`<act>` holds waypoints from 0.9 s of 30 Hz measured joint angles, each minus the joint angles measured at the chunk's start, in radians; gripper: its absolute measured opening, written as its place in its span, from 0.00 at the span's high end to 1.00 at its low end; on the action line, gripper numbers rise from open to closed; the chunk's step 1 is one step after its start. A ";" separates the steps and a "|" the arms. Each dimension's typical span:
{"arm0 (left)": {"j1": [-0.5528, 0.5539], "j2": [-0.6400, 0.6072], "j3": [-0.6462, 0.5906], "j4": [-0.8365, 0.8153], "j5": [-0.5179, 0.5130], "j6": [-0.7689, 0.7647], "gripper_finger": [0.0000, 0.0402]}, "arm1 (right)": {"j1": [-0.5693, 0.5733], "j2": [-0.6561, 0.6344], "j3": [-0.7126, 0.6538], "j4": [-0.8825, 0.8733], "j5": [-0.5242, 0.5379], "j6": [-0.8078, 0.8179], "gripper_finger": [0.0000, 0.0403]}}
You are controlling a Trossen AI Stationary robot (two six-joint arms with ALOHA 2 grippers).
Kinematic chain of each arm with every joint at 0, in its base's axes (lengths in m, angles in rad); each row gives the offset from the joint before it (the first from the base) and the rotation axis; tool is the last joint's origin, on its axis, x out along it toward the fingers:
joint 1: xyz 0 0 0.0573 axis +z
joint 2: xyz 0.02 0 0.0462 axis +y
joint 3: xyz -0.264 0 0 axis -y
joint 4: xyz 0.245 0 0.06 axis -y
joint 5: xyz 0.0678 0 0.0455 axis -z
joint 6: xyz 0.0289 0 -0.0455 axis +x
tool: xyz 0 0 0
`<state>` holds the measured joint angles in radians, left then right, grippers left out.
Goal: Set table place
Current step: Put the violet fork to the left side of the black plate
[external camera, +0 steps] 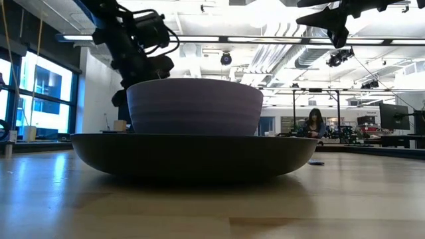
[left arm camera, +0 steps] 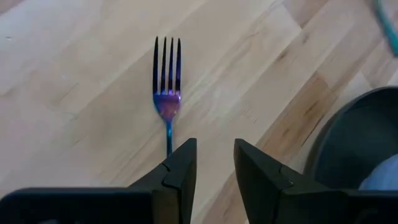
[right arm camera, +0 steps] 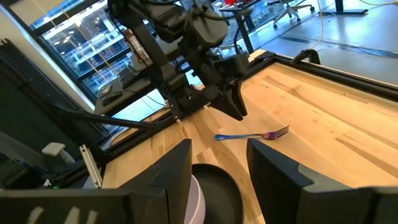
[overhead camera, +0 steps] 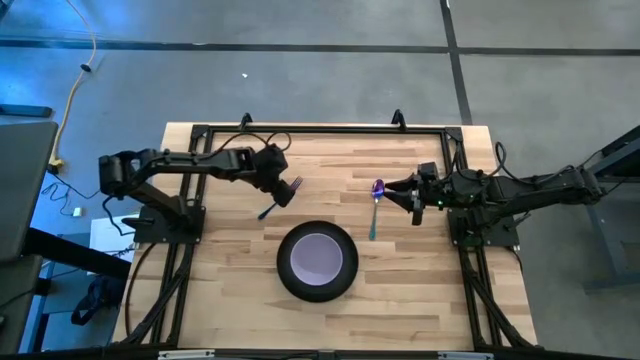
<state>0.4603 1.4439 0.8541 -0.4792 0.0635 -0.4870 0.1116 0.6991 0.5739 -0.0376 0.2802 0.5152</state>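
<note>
A round black plate (overhead camera: 286, 270) lies on the table (overhead camera: 230, 300) at the near middle, with the lavender bowl (overhead camera: 318, 258) standing in it. The purple-and-teal fork (overhead camera: 277, 201) lies flat on the wood left of the plate's far side, tines toward the far edge. My left gripper (overhead camera: 287, 191) hovers just above the fork's handle, open; the handle runs under one finger in the left wrist view (left arm camera: 168, 134). The purple-and-teal spoon (overhead camera: 375, 208) lies flat to the right of the plate's far side. My right gripper (overhead camera: 400, 192) is open, raised above the table just right of the spoon.
A black rail frame (overhead camera: 320, 129) edges the table's far side and runs down both sides by the arm bases. Bare wood lies left and right of the plate and along the near edge. In the low view a person (external camera: 313, 123) sits far off in the room.
</note>
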 joint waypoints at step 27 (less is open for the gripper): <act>0.000 0.178 0.004 0.013 -0.034 0.046 0.76 | 0.000 0.000 0.000 -0.004 0.000 -0.008 0.64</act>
<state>0.4603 1.6215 0.8577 -0.4665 0.0299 -0.4412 0.1116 0.6991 0.5735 -0.0414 0.2802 0.5076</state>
